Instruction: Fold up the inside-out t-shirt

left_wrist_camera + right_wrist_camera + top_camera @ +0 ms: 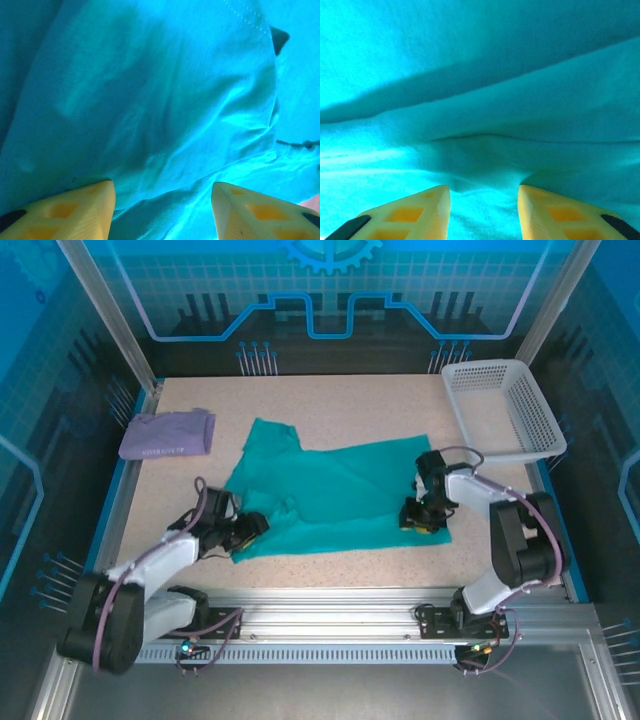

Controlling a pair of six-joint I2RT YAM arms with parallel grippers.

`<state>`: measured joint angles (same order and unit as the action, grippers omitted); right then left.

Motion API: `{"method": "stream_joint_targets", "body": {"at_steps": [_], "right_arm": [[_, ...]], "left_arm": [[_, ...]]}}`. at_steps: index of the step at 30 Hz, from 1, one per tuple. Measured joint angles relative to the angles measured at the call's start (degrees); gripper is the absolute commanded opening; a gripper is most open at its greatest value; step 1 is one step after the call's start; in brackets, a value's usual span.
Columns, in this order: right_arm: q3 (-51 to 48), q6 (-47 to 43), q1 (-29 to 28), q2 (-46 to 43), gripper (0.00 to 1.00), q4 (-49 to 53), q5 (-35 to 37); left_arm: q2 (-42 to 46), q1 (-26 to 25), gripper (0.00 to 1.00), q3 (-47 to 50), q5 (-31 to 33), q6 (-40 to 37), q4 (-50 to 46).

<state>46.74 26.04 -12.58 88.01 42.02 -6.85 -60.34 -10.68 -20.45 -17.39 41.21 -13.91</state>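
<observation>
As I see it, shirt [330, 495]: lies mid-table [350, 400], partly rumpled.
Left gripper [252, 528]: fingers spread over the shirt's near-left corner.
Right gripper [420, 520]: fingers spread over its near-right corner.

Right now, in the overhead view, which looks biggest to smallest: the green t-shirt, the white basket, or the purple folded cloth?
1. green t-shirt, spread out flat
2. white basket
3. purple folded cloth, clearly smallest
</observation>
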Motion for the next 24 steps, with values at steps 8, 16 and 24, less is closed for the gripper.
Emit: {"method": "stream_joint_targets", "body": {"at_steps": [8, 16, 24], "right_arm": [[8.9, 1.88, -1.07, -6.6, 0.56, -2.43, 5.84], [29.35, -1.38, 7.21, 13.4, 0.58, -7.48, 13.99], [46.6, -4.37, 9.57, 32.81, 0.53, -3.41, 15.89]], "left_arm": [[0.61, 1.36, 0.66, -9.22, 5.92, -0.79, -3.02], [-17.44, 3.19, 0.68, -24.44, 6.6, -2.58, 4.85], [-23.93, 4.33, 0.69, -28.3, 6.36, -2.8, 6.99]]}}
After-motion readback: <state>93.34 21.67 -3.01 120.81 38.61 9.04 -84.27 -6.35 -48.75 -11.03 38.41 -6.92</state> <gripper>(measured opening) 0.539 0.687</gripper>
